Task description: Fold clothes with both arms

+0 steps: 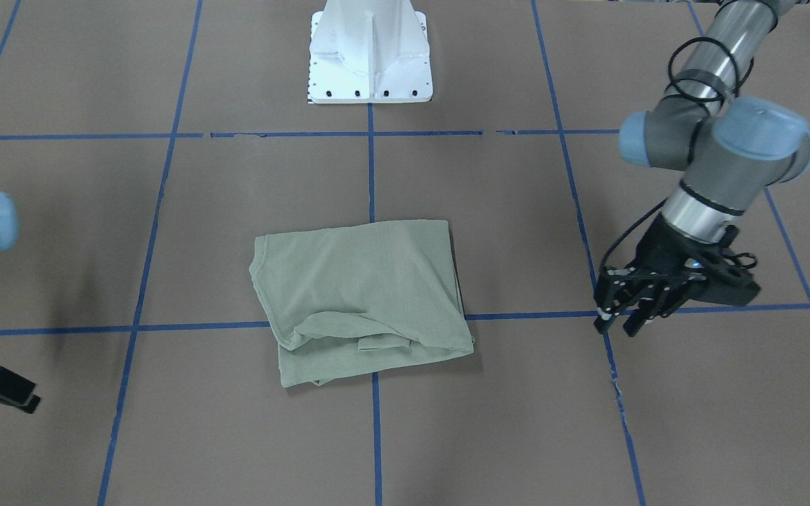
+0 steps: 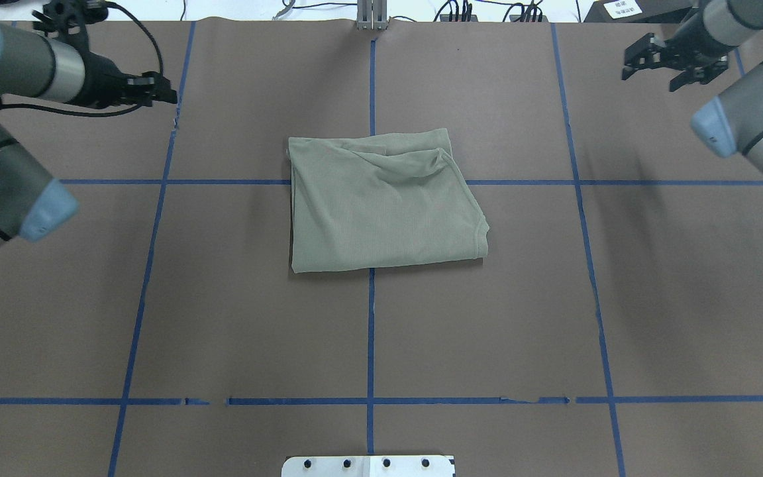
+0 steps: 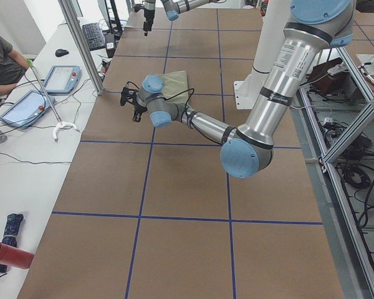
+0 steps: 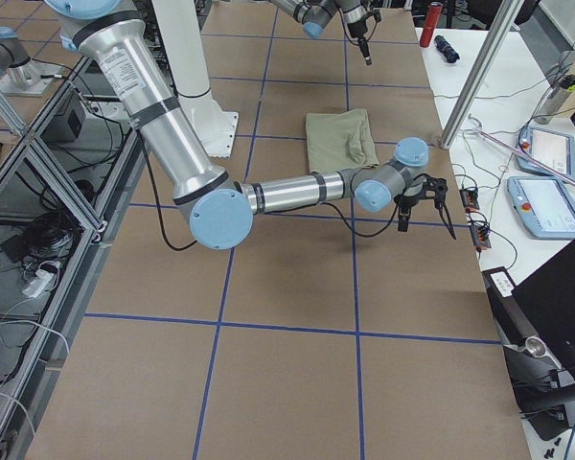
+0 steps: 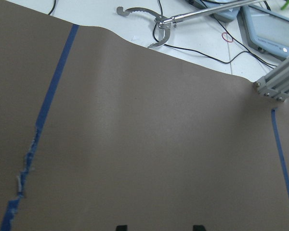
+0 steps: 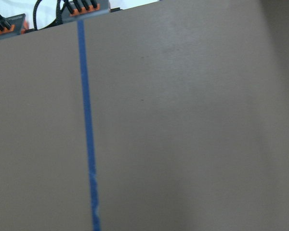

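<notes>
Brown table (image 2: 222, 318), blue tape grid (image 2: 371, 331); white pedestal base (image 1: 370, 63); teach pendant (image 3: 61, 79) (second pendant (image 3: 22, 107) nearer seated person (image 3: 1, 59)); metal grabber tool (image 5: 164, 21)

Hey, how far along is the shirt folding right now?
Done: the shirt lies folded into a compact rectangle at the middle of the table, sleeves out of sight. In hand: nothing; the left gripper and right gripper are open, empty and off to the sides. Left: perhaps tidying the bunched layers along the edge farthest from the robot; otherwise it looks finished.

Jaws spread: left tool (image 1: 616, 327), right tool (image 2: 651, 76).
</notes>
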You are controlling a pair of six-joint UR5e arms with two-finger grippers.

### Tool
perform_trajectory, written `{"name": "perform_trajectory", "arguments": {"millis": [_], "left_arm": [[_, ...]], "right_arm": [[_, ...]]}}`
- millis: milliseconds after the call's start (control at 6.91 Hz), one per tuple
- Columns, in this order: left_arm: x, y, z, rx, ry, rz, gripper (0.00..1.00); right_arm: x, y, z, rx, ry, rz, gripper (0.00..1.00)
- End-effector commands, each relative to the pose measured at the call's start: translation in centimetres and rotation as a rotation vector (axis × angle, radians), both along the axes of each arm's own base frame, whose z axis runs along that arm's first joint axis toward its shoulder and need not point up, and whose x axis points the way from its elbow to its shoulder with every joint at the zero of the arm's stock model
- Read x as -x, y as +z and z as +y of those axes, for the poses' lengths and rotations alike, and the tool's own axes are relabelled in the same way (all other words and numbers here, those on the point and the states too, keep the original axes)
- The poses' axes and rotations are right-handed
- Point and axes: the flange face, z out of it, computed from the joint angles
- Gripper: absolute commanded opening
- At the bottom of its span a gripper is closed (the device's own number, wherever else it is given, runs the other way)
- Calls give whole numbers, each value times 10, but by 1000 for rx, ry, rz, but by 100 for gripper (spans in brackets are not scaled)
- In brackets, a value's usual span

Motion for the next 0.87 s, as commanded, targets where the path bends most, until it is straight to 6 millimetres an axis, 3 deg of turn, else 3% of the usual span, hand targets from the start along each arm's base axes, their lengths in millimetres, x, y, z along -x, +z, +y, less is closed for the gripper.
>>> {"name": "perform_trajectory", "arguments": {"millis": [0,145,434,579,724], "left_arm": [[122,65,8,-117,117,-105,55],[166,89,13,-140,158,-174,55],[279,118,14,-132,203,-319,58],[310,121,15,-61,207,-342,62],[311,112,21,-4,216,-338,76]], "right_arm": [[-123,46,13,-65,-132,68,100],[-156,69,42,-73,-196,99,100],[-205,116,107,-71,-214,83,100],[-210,126,137,-60,-208,84,100],[-212,127,157,-64,-206,90,100]]}}
